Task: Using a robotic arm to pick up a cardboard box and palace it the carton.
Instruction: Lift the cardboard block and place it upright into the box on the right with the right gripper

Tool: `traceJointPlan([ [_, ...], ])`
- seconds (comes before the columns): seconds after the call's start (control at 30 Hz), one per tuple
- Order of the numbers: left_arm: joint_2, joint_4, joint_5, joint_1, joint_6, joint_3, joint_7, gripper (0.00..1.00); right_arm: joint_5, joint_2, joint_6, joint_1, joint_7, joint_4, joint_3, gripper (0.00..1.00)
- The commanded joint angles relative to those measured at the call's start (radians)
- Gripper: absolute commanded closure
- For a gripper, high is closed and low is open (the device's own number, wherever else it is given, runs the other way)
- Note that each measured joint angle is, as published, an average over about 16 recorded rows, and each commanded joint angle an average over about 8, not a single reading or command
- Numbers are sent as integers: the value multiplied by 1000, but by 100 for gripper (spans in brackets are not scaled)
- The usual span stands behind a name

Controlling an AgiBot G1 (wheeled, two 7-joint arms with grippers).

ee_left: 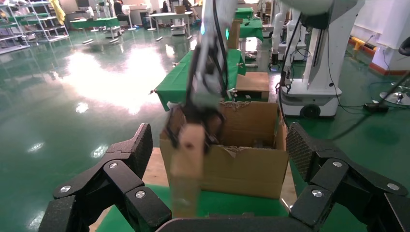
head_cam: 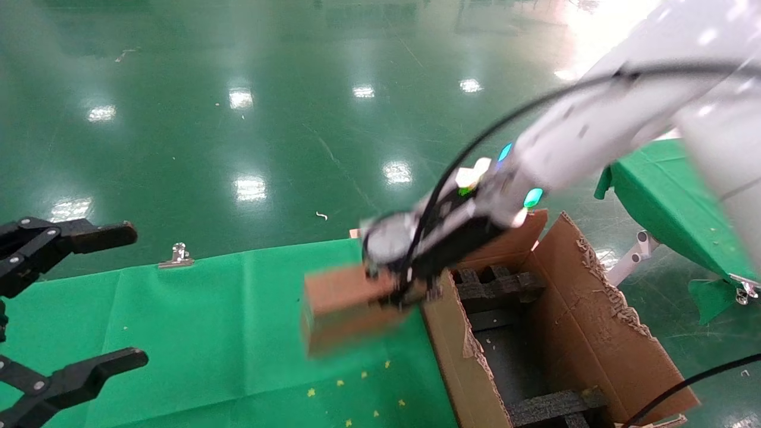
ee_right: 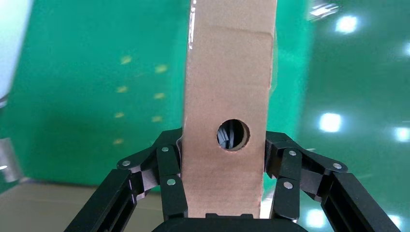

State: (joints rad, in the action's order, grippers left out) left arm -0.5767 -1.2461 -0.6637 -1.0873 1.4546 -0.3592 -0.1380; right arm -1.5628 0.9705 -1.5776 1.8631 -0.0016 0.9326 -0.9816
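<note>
My right robotic arm (head_cam: 594,128) reaches in from the upper right. Its gripper (head_cam: 401,288) is shut on the small brown cardboard box (head_cam: 345,306), holding it in the air above the green cloth, just left of the carton's left wall. In the right wrist view the box (ee_right: 227,87) with its round hole stands between the black fingers (ee_right: 169,174). The large carton (head_cam: 594,333) with ragged edges and black foam inserts stands open at the right. The left wrist view shows the held box (ee_left: 188,159) in front of the carton (ee_left: 246,164). My left gripper (head_cam: 89,297) is open and empty at the left edge.
A green cloth (head_cam: 208,333) covers the table, held by a metal clip (head_cam: 177,255) at its far edge. Another green-covered table (head_cam: 672,190) stands at the right, and a black cable (head_cam: 689,383) crosses the lower right corner. Shiny green floor lies beyond.
</note>
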Motion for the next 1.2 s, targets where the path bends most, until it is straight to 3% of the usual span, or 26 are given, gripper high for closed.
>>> traceJointPlan([
  [0.03,0,0,0,0,0,0,0,0,14,-4,-8,49,-12,-29,4,100],
  [0.3,0,0,0,0,0,0,0,0,84,-15,-17,244,-96,-133,-78,100],
  [0.57,0,0,0,0,0,0,0,0,203,-45,-16,306,-121,-188,-184,100],
  [0.8,0,0,0,0,0,0,0,0,270,-130,-19,359,-141,-218,-278,100],
  [1.2,0,0,0,0,0,0,0,0,258,-305,-22,517,-152,-225,-518,100],
])
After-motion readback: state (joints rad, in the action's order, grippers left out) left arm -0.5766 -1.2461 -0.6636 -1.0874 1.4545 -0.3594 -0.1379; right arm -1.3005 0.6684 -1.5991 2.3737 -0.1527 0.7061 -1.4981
